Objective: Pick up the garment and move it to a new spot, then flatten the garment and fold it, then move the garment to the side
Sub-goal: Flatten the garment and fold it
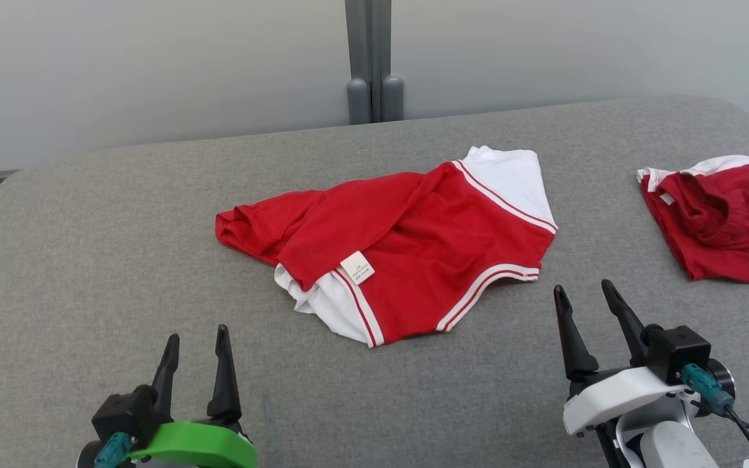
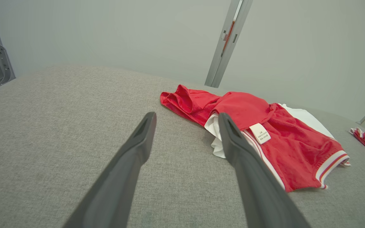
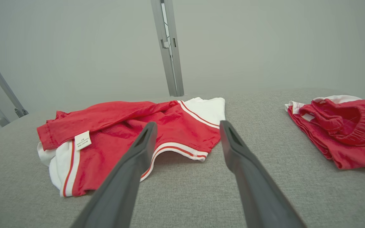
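A red garment [image 1: 407, 240] with white side panels, red-and-white trim and a small white label lies rumpled in the middle of the grey padded table [image 1: 88, 260]. It shows to the right in the left wrist view as the garment [image 2: 280, 142] and centre-left in the right wrist view as the garment [image 3: 112, 139]. My left gripper [image 1: 197, 338] hovers open near the front edge, left of and nearer than the garment. My right gripper [image 1: 584, 291] stands open just right of the garment's lower hem. Nothing is between either pair of fingers.
A second red and white garment [image 1: 719, 214] lies bunched near the table's right edge, also at the right of the right wrist view [image 3: 341, 126]. A grey post [image 1: 369, 65] stands behind the table against a pale wall.
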`<state>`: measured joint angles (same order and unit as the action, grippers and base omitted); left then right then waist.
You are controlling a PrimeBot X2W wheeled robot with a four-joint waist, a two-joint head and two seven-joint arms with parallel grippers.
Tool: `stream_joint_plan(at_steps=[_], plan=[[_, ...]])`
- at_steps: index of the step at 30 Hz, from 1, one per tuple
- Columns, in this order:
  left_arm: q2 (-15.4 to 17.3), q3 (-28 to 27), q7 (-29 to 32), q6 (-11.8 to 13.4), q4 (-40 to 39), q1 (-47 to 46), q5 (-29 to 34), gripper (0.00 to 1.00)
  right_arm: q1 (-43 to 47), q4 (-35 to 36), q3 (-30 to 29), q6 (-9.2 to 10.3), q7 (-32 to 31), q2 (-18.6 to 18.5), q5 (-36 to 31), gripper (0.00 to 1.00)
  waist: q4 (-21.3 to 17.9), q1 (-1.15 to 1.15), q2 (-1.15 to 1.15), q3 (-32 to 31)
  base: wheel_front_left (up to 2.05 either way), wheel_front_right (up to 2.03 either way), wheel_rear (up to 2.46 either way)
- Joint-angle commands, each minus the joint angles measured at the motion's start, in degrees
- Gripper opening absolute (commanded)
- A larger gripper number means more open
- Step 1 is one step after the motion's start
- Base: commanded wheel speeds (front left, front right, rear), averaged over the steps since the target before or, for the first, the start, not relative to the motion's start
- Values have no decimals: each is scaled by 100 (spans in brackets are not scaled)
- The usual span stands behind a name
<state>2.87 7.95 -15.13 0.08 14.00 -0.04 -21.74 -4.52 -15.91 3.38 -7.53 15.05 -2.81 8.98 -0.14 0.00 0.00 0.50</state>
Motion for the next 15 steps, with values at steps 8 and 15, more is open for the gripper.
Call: stream_joint_plan(at_steps=[8, 15], plan=[[7, 84, -1, 23, -77, -204, 20, 100, -163, -223, -302, 9, 18, -18, -210, 100, 148, 0, 0, 265, 0, 0, 0], [7, 280, -1, 29, -355, -465, 133, 100, -1142, -1037, -1036, 9, -294, -14, -860, 100, 454, 0, 0, 835, 0, 0, 0]])
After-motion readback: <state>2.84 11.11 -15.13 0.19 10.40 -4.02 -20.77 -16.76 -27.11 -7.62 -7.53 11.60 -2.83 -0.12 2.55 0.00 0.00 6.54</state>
